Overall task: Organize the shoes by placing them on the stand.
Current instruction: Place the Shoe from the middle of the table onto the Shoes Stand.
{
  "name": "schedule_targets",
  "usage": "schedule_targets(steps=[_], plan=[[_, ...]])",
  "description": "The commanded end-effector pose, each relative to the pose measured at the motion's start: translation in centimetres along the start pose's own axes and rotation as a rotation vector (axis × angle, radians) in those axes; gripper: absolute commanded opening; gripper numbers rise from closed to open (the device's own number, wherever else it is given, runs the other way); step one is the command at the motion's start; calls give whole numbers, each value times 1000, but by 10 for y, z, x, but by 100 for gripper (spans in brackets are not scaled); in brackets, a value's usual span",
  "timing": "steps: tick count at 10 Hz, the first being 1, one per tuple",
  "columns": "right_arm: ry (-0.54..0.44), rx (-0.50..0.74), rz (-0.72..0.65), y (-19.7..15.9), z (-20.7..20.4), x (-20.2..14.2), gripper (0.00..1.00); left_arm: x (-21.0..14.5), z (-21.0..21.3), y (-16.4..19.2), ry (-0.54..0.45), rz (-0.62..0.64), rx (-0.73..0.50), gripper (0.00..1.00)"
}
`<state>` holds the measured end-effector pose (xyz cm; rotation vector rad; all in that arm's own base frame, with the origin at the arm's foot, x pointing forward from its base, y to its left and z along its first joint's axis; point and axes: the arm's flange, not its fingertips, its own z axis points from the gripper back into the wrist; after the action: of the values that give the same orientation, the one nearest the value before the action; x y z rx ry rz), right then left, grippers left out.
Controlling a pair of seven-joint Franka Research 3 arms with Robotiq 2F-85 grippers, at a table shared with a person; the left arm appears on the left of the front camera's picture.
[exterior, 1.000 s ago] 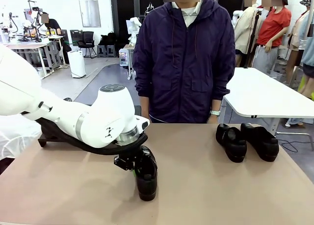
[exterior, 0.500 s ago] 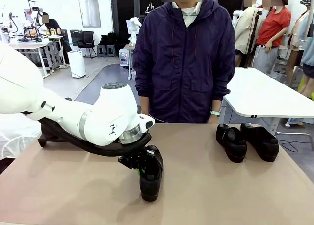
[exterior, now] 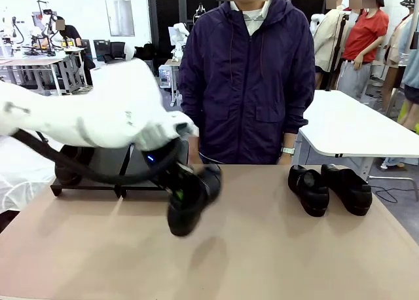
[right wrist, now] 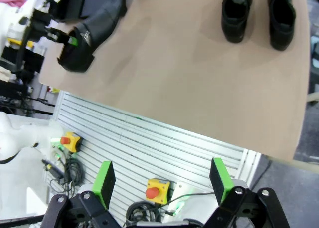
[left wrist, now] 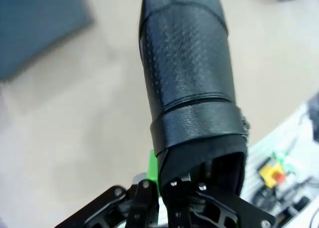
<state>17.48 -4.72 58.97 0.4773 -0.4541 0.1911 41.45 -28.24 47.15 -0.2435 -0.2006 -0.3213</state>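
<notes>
My left gripper (exterior: 177, 194) is shut on the heel rim of a black shoe (exterior: 190, 205). It holds the shoe tilted above the table, heel toward me, just in front of the black stand (exterior: 105, 166). The left wrist view looks along that shoe (left wrist: 187, 78), with a green pad (left wrist: 153, 169) pressed against its collar. Two more shoes (exterior: 309, 190) (exterior: 348, 187) sit side by side at the table's right, heels toward me. What looks like another shoe (exterior: 67, 173) rests on the stand's left end, partly behind the arm. My right gripper (right wrist: 162, 180) hangs open off the table's near edge.
A person in a dark purple jacket (exterior: 245, 84) stands at the far edge, behind the middle of the table. The brown table (exterior: 275, 247) is bare between the held shoe and the right-hand pair. Emergency-stop buttons (right wrist: 154, 189) and cables lie below the near edge.
My left arm has lifted the shoe off the table and swung it up and back toward the stand. The shoe now tilts instead of standing flat.
</notes>
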Motion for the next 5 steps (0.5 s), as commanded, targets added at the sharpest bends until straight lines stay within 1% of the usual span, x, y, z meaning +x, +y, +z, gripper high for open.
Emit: schedule_targets(steps=[1,2,3,4,5], plan=[[-7,15,1,-1,2,-1,100,-29,43,68,-182,169,105,0],[-7,15,1,-1,2,-1,100,-47,61,104,-260,256,172,0],[-7,15,1,-1,2,-1,100,-64,75,142,-316,327,238,0],[-7,15,1,-1,2,-1,100,-78,82,176,-331,345,231,0],[-7,15,1,-1,2,-1,100,-84,78,201,-331,291,160,0]])
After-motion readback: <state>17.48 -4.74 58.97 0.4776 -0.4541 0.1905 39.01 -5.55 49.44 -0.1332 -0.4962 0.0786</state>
